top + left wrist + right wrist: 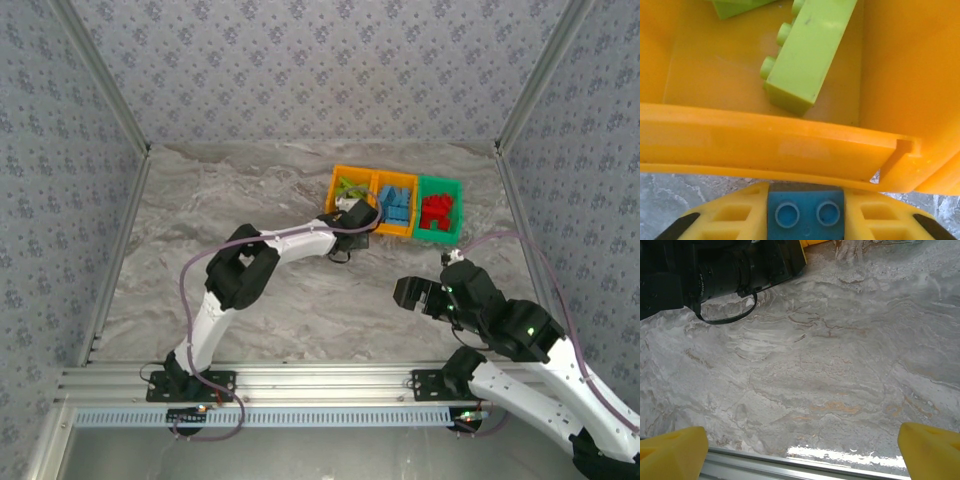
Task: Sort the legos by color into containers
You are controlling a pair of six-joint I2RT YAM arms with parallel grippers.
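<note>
My left gripper (805, 222) is shut on a light blue lego (805, 212), studs facing the camera, held between the yellow fingers (730, 220). It sits just outside the near wall of the left orange container (765, 145), which holds lime green legos (807, 55). Seen from above, the left gripper (355, 215) is at the front of that orange container (333, 190). Beside it stand the middle orange container (378, 205) with blue legos (397, 205) and the green container (460, 212) with red legos (437, 210). My right gripper (410, 293) hangs open over bare table near the front, nothing between its fingertips (675, 450).
The three containers stand in a row at the back right of the marble table (250, 200). Patterned walls close in the sides and back. A metal rail (790, 467) runs along the near edge. The left arm's dark link (715, 270) crosses the right wrist view's top left.
</note>
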